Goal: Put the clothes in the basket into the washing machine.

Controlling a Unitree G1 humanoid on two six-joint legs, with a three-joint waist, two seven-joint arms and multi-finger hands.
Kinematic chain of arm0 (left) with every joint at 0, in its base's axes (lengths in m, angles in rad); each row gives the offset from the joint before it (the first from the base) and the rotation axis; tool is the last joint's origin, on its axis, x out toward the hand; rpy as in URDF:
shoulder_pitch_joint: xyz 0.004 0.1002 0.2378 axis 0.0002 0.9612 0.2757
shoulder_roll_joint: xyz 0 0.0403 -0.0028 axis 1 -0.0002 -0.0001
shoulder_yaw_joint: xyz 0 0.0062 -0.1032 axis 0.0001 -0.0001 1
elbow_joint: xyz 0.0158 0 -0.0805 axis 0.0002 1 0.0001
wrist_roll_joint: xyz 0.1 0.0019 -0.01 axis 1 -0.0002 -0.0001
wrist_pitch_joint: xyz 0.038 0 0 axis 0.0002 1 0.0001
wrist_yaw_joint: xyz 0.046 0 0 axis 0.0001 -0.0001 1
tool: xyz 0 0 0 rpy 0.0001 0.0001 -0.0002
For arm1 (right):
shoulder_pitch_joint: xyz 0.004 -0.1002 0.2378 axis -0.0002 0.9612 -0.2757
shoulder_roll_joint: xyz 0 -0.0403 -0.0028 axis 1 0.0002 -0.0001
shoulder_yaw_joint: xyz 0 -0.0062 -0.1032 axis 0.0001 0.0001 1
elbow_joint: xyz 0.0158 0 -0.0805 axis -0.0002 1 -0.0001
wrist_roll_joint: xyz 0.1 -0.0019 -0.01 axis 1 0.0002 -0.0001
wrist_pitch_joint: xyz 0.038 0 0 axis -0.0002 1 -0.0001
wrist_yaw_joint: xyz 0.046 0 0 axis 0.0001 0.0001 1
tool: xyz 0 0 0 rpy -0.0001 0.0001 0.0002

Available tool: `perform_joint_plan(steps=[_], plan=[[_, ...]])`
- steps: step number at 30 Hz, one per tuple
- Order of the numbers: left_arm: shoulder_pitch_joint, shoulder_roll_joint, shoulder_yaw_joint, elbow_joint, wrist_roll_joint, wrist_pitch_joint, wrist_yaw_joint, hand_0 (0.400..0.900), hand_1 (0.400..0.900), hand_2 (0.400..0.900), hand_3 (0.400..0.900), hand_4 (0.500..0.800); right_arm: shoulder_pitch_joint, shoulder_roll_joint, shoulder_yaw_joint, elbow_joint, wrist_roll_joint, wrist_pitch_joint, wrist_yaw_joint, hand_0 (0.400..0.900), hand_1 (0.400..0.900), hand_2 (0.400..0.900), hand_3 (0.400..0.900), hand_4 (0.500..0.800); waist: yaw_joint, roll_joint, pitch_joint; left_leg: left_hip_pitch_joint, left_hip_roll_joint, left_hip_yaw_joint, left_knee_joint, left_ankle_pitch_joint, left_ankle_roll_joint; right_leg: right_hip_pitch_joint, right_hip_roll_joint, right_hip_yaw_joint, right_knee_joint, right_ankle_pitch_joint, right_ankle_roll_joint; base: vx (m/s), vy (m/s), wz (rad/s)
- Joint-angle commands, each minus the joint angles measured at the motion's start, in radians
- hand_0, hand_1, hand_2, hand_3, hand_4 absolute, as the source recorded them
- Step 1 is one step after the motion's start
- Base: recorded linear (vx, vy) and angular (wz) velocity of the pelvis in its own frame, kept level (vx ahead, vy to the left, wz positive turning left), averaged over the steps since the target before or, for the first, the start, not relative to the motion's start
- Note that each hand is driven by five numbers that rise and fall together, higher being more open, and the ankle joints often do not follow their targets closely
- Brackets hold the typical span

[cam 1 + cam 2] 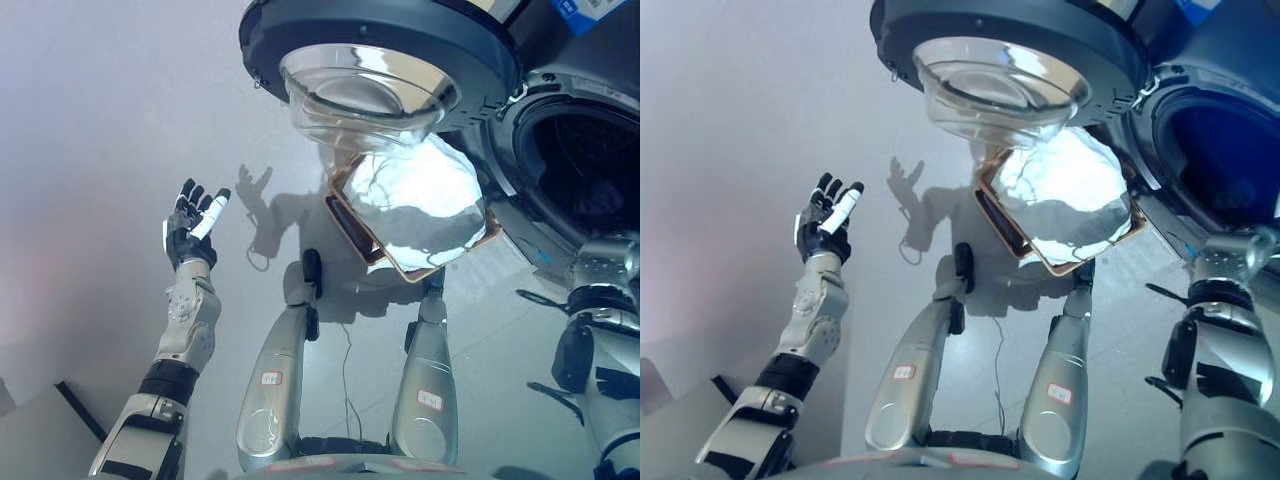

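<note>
Below the open washer door (380, 50), pale clothes (420, 200) are seen heaped in the basket (352, 232). Left hand (192, 228) is raised, fingers spread, empty; right hand's fingers cannot be told, being out of sight. The door may be struck on reaching.

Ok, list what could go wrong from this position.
1. The open door hangs above part of the basket; lifting clothes straight up could snag on it.
2. The right arm reaches toward the drum opening with its hand out of sight, so a bump on the rim could go unnoticed.
3. The left hand is open, far from the basket, so it gives no support.
</note>
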Motion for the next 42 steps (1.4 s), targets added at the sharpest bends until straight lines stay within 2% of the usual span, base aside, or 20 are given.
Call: perform_joint_plan(steps=[1, 3, 9, 10, 21, 26, 31, 32, 33, 34, 36, 42], plan=[[0.036, 0.025, 0.075, -0.012, -0.012, -0.089, 0.001, 0.9, 0.9, 0.9, 0.9, 0.8, 0.028, -0.155, 0.042, -0.051, -0.057, -0.115, 0.005, 0.4, 0.4, 0.4, 0.4, 0.5, -0.014, 0.009, -0.139, -0.008, 0.11, -0.099, -0.094, 0.061, -0.118, -0.042, 0.016, 0.001, 0.112, -0.026, 0.014, 0.03, -0.069, -0.03], [0.041, 0.037, 0.077, -0.015, -0.008, -0.088, -0.002, 0.9, 0.9, 0.9, 0.9, 0.8, 0.002, -0.206, 0.061, -0.078, -0.066, -0.121, 0.001, 0.4, 0.4, 0.4, 0.4, 0.5, -0.015, 0.002, -0.141, -0.002, 0.121, -0.101, -0.111, 0.073, -0.125, -0.049, 0.026, -0.001, 0.122, -0.032, 0.013, 0.03, -0.083, -0.04], [0.052, 0.027, 0.061, -0.035, -0.009, -0.081, -0.006, 0.9, 0.9, 0.9, 0.9, 0.8, -0.043, -0.232, 0.079, -0.093, -0.034, -0.14, 0.01, 0.4, 0.4, 0.4, 0.4, 0.5, -0.013, 0.008, -0.131, -0.011, 0.128, -0.101, -0.133, 0.09, -0.132, -0.085, 0.041, 0.003, 0.143, -0.039, 0.006, 0.01, -0.03, 0.0], [0.052, 0.024, 0.059, -0.036, -0.011, -0.08, -0.007, 0.9, 0.9, 0.9, 0.9, 0.8, -0.047, -0.228, 0.084, -0.087, -0.032, -0.138, 0.01, 0.9, 0.9, 0.9, 0.9, 0.8, -0.013, 0.011, -0.129, -0.013, 0.129, -0.099, -0.135, 0.091, -0.132, -0.09, 0.043, 0.004, 0.144, -0.039, 0.006, 0.0, 0.0, 0.0], [0.05, 0.015, 0.079, -0.054, -0.019, -0.093, -0.003, 0.9, 0.9, 0.9, 0.9, 0.8, 0.003, -0.136, 0.096, -0.071, -0.064, -0.114, 0.031, 0.9, 0.9, 0.9, 0.9, 0.8, -0.014, 0.009, -0.127, -0.03, 0.125, -0.097, -0.128, 0.088, -0.13, -0.095, 0.043, 0.003, 0.137, -0.031, 0.0, 0.0, -0.004, 0.0], [0.033, 0.03, 0.076, -0.047, -0.002, -0.098, -0.012, 0.9, 0.9, 0.9, 0.9, 0.8, 0.075, -0.099, 0.214, -0.035, -0.285, -0.009, 0.035, 0.9, 0.9, 0.9, 0.9, 0.8, -0.015, -0.01, -0.123, -0.029, 0.118, -0.099, -0.09, 0.066, -0.127, -0.067, 0.037, -0.001, 0.133, -0.03, -0.001, -0.01, 0.0, 0.01], [0.026, 0.033, 0.071, -0.06, 0.016, -0.097, -0.016, 0.9, 0.9, 0.9, 0.9, 0.8, 0.116, -0.047, 0.278, -0.077, -0.437, 0.023, 0.014, 0.9, 0.9, 0.9, 0.9, 0.8, -0.018, -0.021, -0.117, -0.03, 0.114, -0.101, -0.065, 0.062, -0.122, -0.048, 0.032, -0.004, 0.121, -0.013, -0.001, -0.01, 0.0, 0.0], [0.028, 0.035, 0.066, -0.072, 0.037, -0.096, -0.021, 0.9, 0.9, 0.9, 0.9, 0.8, 0.135, -0.031, 0.319, -0.095, -0.552, 0.045, 0.0, 0.9, 0.9, 0.9, 0.9, 0.8, -0.018, -0.027, -0.113, -0.02, 0.114, -0.101, -0.052, 0.049, -0.12, -0.026, 0.031, -0.006, 0.116, -0.015, 0.0, 0.0, 0.0, 0.0], [0.027, 0.035, 0.067, -0.072, 0.038, -0.096, -0.02, 0.9, 0.9, 0.9, 0.9, 0.8, 0.135, -0.03, 0.319, -0.097, -0.554, 0.046, -0.002, 0.9, 0.9, 0.9, 0.9, 0.8, -0.018, -0.027, -0.115, -0.023, 0.113, -0.102, -0.057, 0.056, -0.12, -0.028, 0.031, -0.006, 0.11, -0.007, 0.0, 0.0, 0.0, 0.0], [0.029, 0.037, 0.064, -0.08, 0.055, -0.095, -0.027, 0.9, 0.9, 0.9, 0.9, 0.8, 0.159, -0.016, 0.373, -0.134, -0.695, 0.074, -0.018, 0.9, 0.9, 0.9, 0.9, 0.8, -0.018, -0.033, -0.112, -0.014, 0.115, -0.103, -0.047, 0.047, -0.119, -0.011, 0.03, -0.008, 0.106, -0.009, -0.001, 0.0, 0.0, 0.0], [0.029, 0.04, 0.061, -0.082, 0.066, -0.099, -0.035, 0.9, 0.9, 0.9, 0.9, 0.8, 0.175, -0.002, 0.414, -0.151, -0.821, 0.099, -0.044, 0.9, 0.9, 0.9, 0.9, 0.8, -0.018, -0.039, -0.114, -0.005, 0.115, -0.105, -0.043, 0.046, -0.117, 0.007, 0.029, -0.013, 0.094, -0.003, 0.0, 0.0, 0.0, 0.0], [0.011, 0.04, 0.043, -0.074, 0.078, -0.096, -0.049, 0.9, 0.9, 0.9, 0.9, 0.8, 0.183, 0.069, 0.508, -0.077, -1.011, 0.171, -0.041, 0.9, 0.9, 0.9, 0.9, 0.8, -0.014, -0.069, -0.13, 0.032, 0.12, -0.114, -0.021, 0.029, -0.11, 0.073, 0.034, -0.022, 0.06, 0.011, 0.0, 0.0, 0.003, -0.01]])
